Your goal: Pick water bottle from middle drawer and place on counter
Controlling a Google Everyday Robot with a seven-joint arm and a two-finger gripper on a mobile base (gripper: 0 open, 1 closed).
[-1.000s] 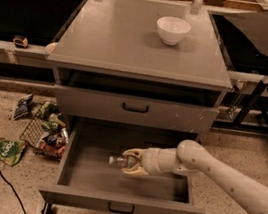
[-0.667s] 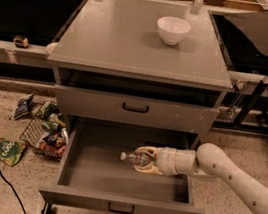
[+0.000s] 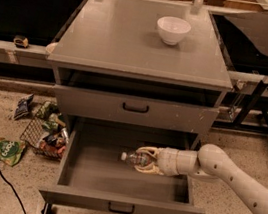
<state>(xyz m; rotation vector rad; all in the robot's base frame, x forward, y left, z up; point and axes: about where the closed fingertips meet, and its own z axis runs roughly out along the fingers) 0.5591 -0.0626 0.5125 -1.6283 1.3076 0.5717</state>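
The gripper (image 3: 142,159) sits inside the open middle drawer (image 3: 98,172), low and centre in the frame. Its two pale fingers are closed above and below the water bottle (image 3: 131,157), and the arm (image 3: 234,178) reaches in from the lower right. The bottle lies on its side with its white cap pointing toward the left of the frame. Whether it is clear of the drawer floor cannot be told.

The hold seems to be on the half away from the cap, so much of the smooth, round body sticks out beyond the fingers. A quick lift could let it tip or slide out.

Just above in the frame is the closed drawer front (image 3: 134,110), and above that the overhanging edge of the counter (image 3: 124,41). If the bottle rises before it is drawn outward, the protruding cap end could strike either one.

The white bowl (image 3: 172,30) stands on the counter toward the upper right. A careless placement there might knock it, and a bottle set down on its side could roll.
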